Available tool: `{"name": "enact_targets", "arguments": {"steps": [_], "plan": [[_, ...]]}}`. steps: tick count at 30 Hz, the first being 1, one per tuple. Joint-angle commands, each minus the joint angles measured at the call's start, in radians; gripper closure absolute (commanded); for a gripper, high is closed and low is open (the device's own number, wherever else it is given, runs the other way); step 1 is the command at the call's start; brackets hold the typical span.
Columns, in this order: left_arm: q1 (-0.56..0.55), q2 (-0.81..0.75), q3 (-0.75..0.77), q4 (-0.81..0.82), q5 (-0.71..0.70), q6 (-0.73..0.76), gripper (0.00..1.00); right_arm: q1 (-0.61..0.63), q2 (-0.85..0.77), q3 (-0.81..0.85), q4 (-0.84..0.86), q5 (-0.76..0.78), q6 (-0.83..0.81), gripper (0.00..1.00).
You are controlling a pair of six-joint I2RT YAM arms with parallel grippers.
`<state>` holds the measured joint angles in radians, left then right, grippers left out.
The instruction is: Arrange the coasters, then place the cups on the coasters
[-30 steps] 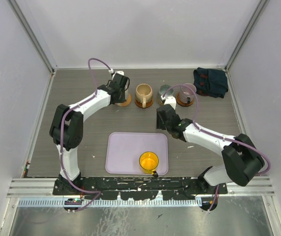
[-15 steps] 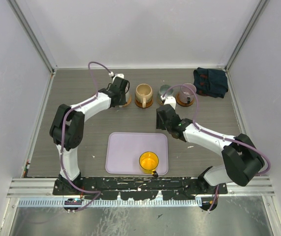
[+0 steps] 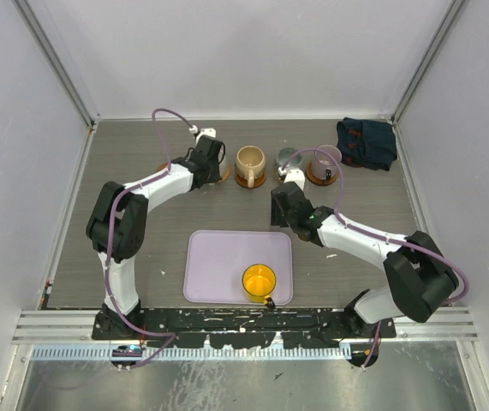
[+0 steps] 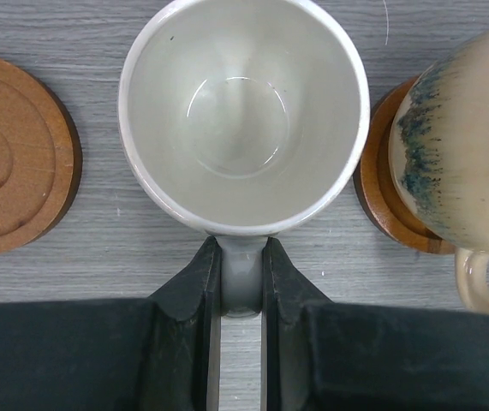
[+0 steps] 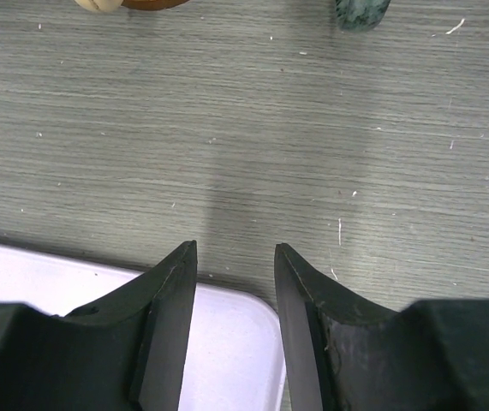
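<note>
Slightly shifted since a second before were the left end effector [image 4: 242,248] and the cream-white cup [image 4: 242,111] carried in it; the right arm was hardly displaced. The left end effector was closed narrowly on the cup's handle [image 4: 242,282]. The cup was kept upright just left of the tan-beige cup [image 4: 462,145], over a wooden coaster. It lay between that cup's coaster [image 4: 381,197] and an empty coaster [image 4: 13,154] farther left. Whether it was lifted or resting could not be told. The right end effector [image 5: 235,247] was held about half open and empty, on the near side of the tan-beige cup, over a corner of the lavender tray [image 5: 47,274]. If released here, the cream-white cup would probably be left on the coaster beneath it. A careless sideways carry could knock the tan-beige cup, so small was the gap, and the thin handle grip could let the cup swing.
</note>
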<state>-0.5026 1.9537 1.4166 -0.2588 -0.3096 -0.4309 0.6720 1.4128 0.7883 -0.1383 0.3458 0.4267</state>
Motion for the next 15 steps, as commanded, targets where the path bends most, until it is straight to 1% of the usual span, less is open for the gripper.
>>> {"name": "enact_targets", "arguments": {"steps": [1, 12, 15], "plan": [[0.004, -0.078, -0.019, 0.166, -0.025, -0.002, 1.00, -0.001, 0.002, 0.025, 0.043, -0.012, 0.022, 0.53], [0.004, -0.117, -0.074, 0.256, -0.040, 0.005, 1.00, 0.000, 0.027, 0.035, 0.058, -0.030, 0.025, 0.55], [0.003, -0.124, -0.070, 0.255, -0.042, 0.014, 1.00, 0.000, 0.032, 0.035, 0.059, -0.034, 0.027, 0.55]]}}
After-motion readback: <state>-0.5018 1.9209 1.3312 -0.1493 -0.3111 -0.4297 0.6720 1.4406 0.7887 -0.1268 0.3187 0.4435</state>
